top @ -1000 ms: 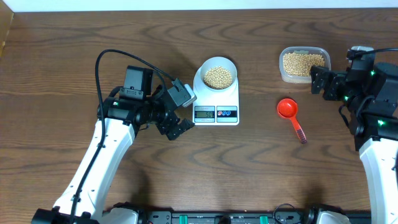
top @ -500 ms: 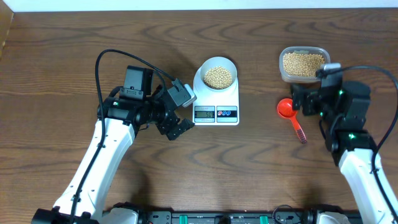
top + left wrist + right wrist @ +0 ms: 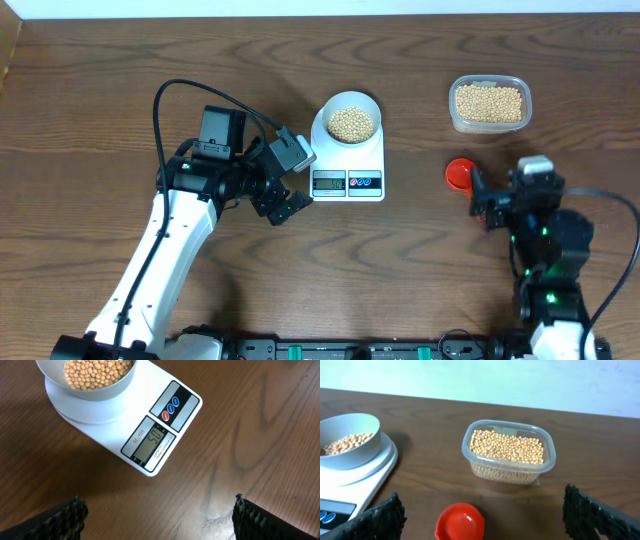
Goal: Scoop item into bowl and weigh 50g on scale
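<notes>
The soybeans (image 3: 351, 123) sit heaped in the white bowl (image 3: 351, 100), which stands on the far end of the kitchen scale (image 3: 375, 160). In the left wrist view the display appears to read 50, but from overhead it is too small to read. That wrist view also cuts off the bowl's far rim. More beans fill the clear plastic tub (image 3: 489, 103), well apart to the right.

The round cup of the red scoop (image 3: 459, 173) shows. Its handle is partly hidden under the right gripper (image 3: 482, 205), whose fingers are spread wide with nothing in them. The left gripper (image 3: 288, 207) hangs just left of the scale's display end, also spread wide and empty.

A second ago the right arm was over by the tub and the handle lay in plain sight. The left arm has not budged.
</notes>
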You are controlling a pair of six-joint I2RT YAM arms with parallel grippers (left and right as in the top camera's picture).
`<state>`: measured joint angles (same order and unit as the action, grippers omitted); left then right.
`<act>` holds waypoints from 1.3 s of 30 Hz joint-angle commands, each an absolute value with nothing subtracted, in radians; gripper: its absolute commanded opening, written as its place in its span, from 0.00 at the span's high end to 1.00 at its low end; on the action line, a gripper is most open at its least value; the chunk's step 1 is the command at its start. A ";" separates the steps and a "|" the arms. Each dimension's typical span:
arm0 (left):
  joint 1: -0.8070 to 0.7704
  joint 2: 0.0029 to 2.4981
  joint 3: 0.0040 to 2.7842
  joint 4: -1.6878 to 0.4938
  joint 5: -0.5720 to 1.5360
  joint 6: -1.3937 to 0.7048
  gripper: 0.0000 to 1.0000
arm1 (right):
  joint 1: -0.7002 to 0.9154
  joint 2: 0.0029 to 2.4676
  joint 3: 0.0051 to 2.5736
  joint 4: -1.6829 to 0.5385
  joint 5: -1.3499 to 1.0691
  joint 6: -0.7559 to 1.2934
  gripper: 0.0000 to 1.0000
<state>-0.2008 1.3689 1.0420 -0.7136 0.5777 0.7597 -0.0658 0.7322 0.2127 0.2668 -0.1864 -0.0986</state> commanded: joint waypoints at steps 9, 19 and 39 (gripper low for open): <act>-0.197 1.369 1.065 -0.717 0.591 0.766 0.05 | -0.065 0.474 0.008 0.338 -0.181 -0.091 0.01; -0.197 1.369 1.065 -0.716 0.591 0.766 0.05 | -0.065 0.379 0.005 0.292 -0.160 -0.091 0.01; -0.197 1.369 1.065 -0.717 0.591 0.766 0.05 | -0.064 0.211 0.005 0.088 -0.171 -0.091 0.01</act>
<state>-0.2008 1.3689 1.0420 -0.7139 0.5777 0.7597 -0.0658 0.2325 0.0071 0.1062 -0.1749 -0.0956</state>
